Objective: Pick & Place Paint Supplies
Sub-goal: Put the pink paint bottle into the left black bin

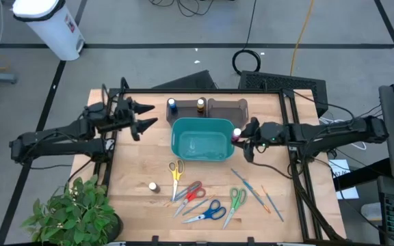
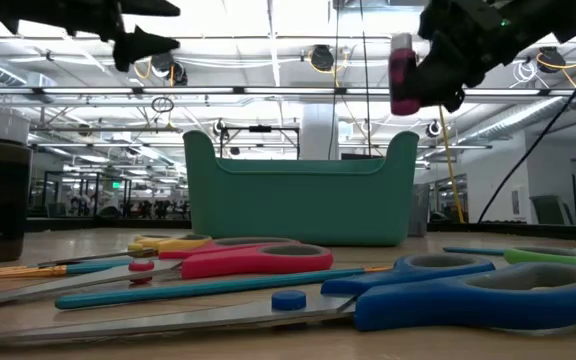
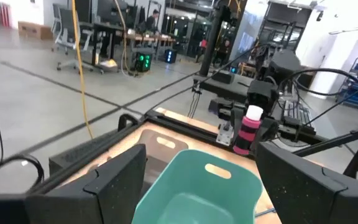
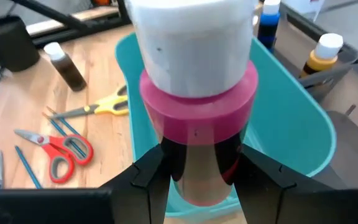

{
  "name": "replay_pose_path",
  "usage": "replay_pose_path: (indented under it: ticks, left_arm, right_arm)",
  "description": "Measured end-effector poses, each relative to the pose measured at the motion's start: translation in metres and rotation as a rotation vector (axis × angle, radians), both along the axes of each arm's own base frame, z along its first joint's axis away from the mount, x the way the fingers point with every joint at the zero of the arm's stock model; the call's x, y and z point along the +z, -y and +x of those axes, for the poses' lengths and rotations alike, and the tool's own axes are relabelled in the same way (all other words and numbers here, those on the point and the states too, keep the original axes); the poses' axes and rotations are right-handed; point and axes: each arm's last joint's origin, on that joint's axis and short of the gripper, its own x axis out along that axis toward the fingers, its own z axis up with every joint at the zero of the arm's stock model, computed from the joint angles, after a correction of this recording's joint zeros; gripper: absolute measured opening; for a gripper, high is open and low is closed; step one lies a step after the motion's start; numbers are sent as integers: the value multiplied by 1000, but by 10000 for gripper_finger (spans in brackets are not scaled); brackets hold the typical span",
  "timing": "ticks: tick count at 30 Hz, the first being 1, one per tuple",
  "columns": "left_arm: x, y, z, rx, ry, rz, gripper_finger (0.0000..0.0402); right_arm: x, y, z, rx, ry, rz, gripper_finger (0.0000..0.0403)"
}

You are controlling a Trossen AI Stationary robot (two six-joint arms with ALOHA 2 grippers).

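A teal bin (image 1: 200,140) stands mid-table. My right gripper (image 1: 241,135) hangs at its right rim, shut on a pink paint bottle with a white cap (image 4: 197,93), which also shows in the low view (image 2: 404,75). My left gripper (image 1: 150,115) is open in the air at the bin's far left corner, holding nothing. A blue bottle (image 1: 172,105) and an amber bottle (image 1: 201,105) stand upright behind the bin. A dark bottle with a white cap (image 1: 154,186) stands near the front left. Thin blue and orange brushes (image 1: 255,191) lie flat at the front right. My right gripper pinches the pink bottle's lower body (image 4: 194,165) between its two fingers (image 4: 149,180), one on each side. The fingers come from the table's right, slanting down. The bottle stands roughly upright, cap up, lifted clear above the bin's right rim (image 1: 232,140).
Yellow scissors (image 1: 176,171), red scissors (image 1: 190,193), blue scissors (image 1: 209,212) and green scissors (image 1: 236,200) lie in front of the bin. A brown tray (image 1: 228,108) sits behind it. A potted plant (image 1: 74,212) stands at the front left corner.
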Motion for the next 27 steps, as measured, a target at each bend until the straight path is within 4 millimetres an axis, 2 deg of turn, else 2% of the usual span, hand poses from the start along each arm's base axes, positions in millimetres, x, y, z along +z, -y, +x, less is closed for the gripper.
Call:
replay_pose_path:
  ticks: [8,18,22,27]
  left_arm:
    - [-5,-7,32,-81,-38,-45,310]
    - [29,-18,83,-205,-148,-62,310]
    - [40,-21,111,-297,-205,-75,310]
    - [48,-15,149,-384,-322,-1,310]
  right_arm:
    - [-10,0,10,4,-43,-7,141]
    - [-9,-14,11,79,-23,-31,141]
    - [-6,-21,12,117,9,-46,141]
    - [-5,-24,12,135,15,-49,141]
